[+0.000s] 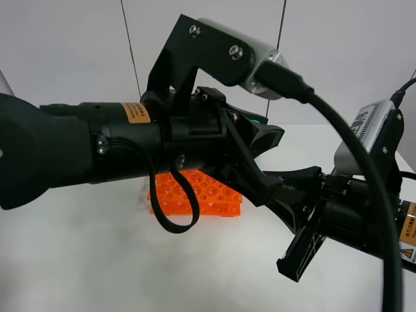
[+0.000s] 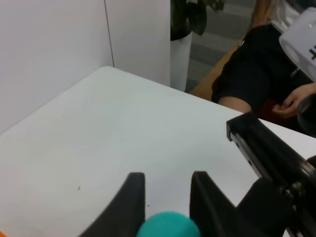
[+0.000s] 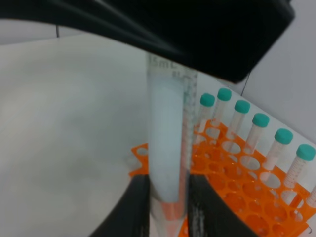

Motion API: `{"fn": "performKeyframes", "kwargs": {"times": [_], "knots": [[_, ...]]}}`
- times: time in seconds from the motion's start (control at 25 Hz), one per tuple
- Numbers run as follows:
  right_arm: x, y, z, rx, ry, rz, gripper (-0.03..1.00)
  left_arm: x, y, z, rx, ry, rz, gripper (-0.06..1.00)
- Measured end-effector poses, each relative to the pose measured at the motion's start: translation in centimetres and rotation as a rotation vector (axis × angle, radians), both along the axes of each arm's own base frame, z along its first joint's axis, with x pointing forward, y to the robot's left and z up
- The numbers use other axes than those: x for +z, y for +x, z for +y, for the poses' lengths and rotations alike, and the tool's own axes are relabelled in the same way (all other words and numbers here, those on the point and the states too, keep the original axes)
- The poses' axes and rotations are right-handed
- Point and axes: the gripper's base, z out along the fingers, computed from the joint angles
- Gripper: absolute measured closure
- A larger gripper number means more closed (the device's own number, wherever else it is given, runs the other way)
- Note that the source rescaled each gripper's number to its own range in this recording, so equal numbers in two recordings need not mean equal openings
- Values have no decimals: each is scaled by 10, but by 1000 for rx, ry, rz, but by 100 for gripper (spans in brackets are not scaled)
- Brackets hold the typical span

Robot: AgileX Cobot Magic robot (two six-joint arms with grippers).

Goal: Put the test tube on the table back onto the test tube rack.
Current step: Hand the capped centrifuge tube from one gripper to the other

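The test tube point(image 3: 167, 143) is clear, with printed marks and a teal cap point(image 2: 168, 226). It hangs upright above the orange test tube rack point(image 3: 247, 195). My left gripper point(image 2: 168, 181) is shut on it near the cap. My right gripper point(image 3: 168, 186) is shut on its lower part, fingers point(image 3: 136, 207) tight against both sides. In the exterior high view both arms meet above the white table point(image 1: 91, 260), in front of the rack point(image 1: 201, 192). There only a bit of the cap point(image 1: 257, 121) shows.
Several more teal-capped tubes point(image 3: 257, 132) stand in the rack's back row. The right gripper's black body point(image 2: 269, 153) is close beside my left fingers. A seated person point(image 2: 256, 74) and a white plant pot point(image 2: 180, 54) are beyond the table's far edge.
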Motion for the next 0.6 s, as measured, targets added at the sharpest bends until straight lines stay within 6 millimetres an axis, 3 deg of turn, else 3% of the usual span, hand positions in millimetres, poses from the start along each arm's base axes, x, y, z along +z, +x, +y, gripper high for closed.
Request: {"fn": "performKeyframes", "kwargs": {"times": [0.6], "knots": [[0, -6, 5, 56, 96, 111, 97, -1, 2, -3, 25, -32, -1, 94]]}}
